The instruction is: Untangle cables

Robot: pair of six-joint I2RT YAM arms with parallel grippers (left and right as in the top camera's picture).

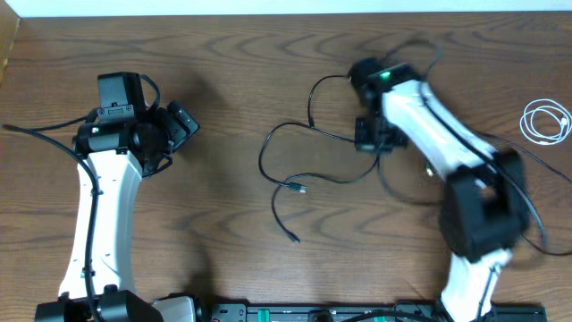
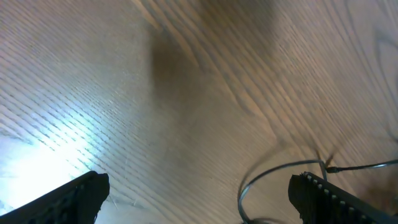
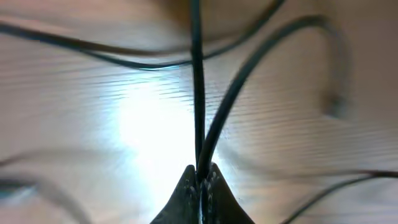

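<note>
the right claw [image 3: 200, 180] is clenched on the black cords [image 3: 198, 93], with two strands pinched together at its tips. in the overhead view these cords sprawl over the middle of the table [image 1: 223, 72], just left of that claw. their loops run toward lower centre, where a plug end [image 1: 299, 188] lies free. the white cord [image 1: 545, 120] sits coiled on its own at the far right, well apart from the tangle.

because two strands are in the grip rather than one, a hard pull would likely tighten the crossing. my judgement is to lift a little and draw slowly, watching which loop slides. the left claw [image 2: 198, 199] hangs released over bare wood, with a cord loop at the lower right of its view, so it could pin that loop.

the best open room is the bare wood at upper centre and between the two arms. the table's far edge runs along the top of the frame, and the white coil lies close to the right edge.
</note>
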